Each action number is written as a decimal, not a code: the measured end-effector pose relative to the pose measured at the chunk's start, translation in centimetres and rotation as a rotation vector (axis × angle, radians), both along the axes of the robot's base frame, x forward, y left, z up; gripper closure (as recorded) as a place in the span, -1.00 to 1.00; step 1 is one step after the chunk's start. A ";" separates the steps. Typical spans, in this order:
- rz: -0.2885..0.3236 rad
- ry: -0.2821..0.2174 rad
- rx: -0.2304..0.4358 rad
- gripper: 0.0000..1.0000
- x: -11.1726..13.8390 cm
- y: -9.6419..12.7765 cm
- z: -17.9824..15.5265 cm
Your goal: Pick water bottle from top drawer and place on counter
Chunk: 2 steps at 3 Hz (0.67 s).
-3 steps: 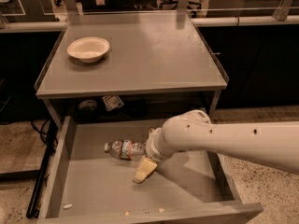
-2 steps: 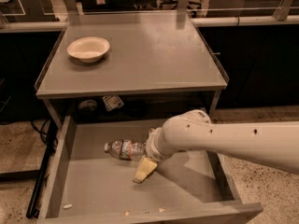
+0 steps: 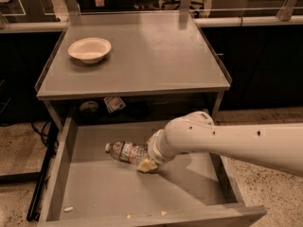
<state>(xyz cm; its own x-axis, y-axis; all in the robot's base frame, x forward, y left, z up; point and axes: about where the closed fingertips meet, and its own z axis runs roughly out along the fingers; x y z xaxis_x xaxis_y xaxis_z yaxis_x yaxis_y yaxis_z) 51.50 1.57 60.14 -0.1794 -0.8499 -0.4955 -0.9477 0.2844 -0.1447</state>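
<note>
The water bottle lies on its side on the floor of the open top drawer, with its white cap pointing left. My gripper is down inside the drawer at the bottle's base end, on its right side and touching or nearly touching it. The white arm reaches in from the right and hides the bottle's bottom. The counter is the grey top above the drawer.
A beige bowl sits at the counter's back left. A small packet and a dark round object lie in the shadow behind the drawer. Crumbs lie near the drawer's front wall. Speckled floor lies on both sides.
My gripper has begun closing on the bottle's base. The bottle has turned slightly.
</note>
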 end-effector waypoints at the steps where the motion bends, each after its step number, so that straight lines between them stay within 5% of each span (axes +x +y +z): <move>1: 0.000 0.000 0.000 0.32 0.0 0.0 0.0; 2: 0.000 0.000 0.000 0.79 0.0 0.0 0.0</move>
<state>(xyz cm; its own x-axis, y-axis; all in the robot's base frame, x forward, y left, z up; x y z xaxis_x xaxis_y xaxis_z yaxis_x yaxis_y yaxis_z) 51.50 1.57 60.14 -0.1793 -0.8500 -0.4954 -0.9478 0.2842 -0.1447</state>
